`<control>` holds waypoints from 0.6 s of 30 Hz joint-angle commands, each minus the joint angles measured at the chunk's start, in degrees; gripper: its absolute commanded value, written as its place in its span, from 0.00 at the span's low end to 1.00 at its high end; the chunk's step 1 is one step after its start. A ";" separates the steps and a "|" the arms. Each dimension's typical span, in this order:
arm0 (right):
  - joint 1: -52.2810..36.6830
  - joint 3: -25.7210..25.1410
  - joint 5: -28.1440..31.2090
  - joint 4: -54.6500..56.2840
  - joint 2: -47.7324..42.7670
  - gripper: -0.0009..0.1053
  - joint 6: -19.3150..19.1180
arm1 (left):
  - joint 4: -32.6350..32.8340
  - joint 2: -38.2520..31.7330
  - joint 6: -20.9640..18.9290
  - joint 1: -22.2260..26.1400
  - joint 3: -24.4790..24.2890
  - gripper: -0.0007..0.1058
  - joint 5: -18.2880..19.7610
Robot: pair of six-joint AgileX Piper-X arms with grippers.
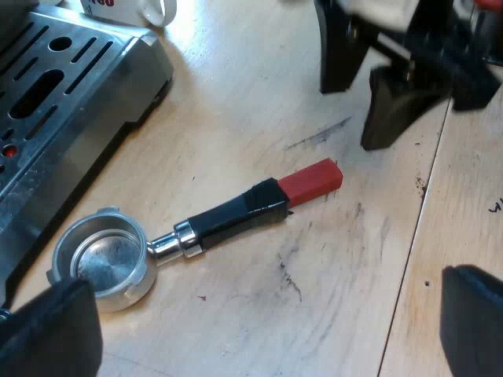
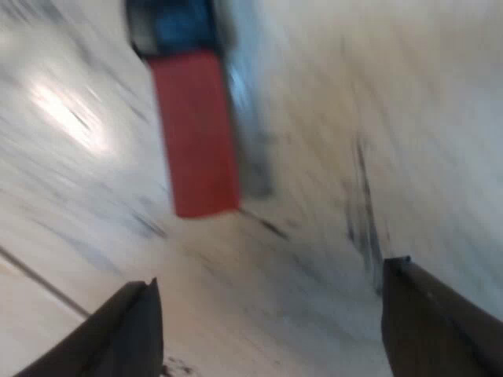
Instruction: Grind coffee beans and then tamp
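Left wrist view: a metal holder with a round basket (image 1: 102, 263), a dark handle and a red end lies loose and flat on the pale wooden desk (image 1: 259, 94). The bare metal floor of the basket shows. The basket end lies just beside the base of a silver espresso machine with a slotted metal tray (image 1: 71, 86). A white mug (image 1: 157, 9) stands well apart from the holder, past the machine's far corner. The left pincer (image 1: 259, 338) hangs above the holder with its two black fingers (image 1: 47, 330) spread wide apart, one on the basket side and one on the side of the red end, gripping nothing. The right pincer (image 1: 357, 110) hovers near the holder's red end, not touching it.

Right wrist view: the holder's red end (image 2: 195, 129) lies on the desk (image 2: 330, 118) just ahead of the right pincer (image 2: 271, 330). Its black fingers (image 2: 118, 334) stand wide apart with only bare desk between them.
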 commanded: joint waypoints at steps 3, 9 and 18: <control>-0.31 -0.47 -0.18 -3.43 -6.88 0.58 1.22 | -1.03 -0.25 0.39 -0.13 0.07 0.83 -0.58; -0.31 -0.47 0.29 -13.61 -12.98 0.58 1.40 | -1.03 -0.25 0.39 -0.13 0.07 0.83 -0.58; -0.31 2.39 0.27 -29.34 -13.36 0.58 -5.78 | -1.03 -0.25 0.39 -0.13 0.07 0.83 -0.58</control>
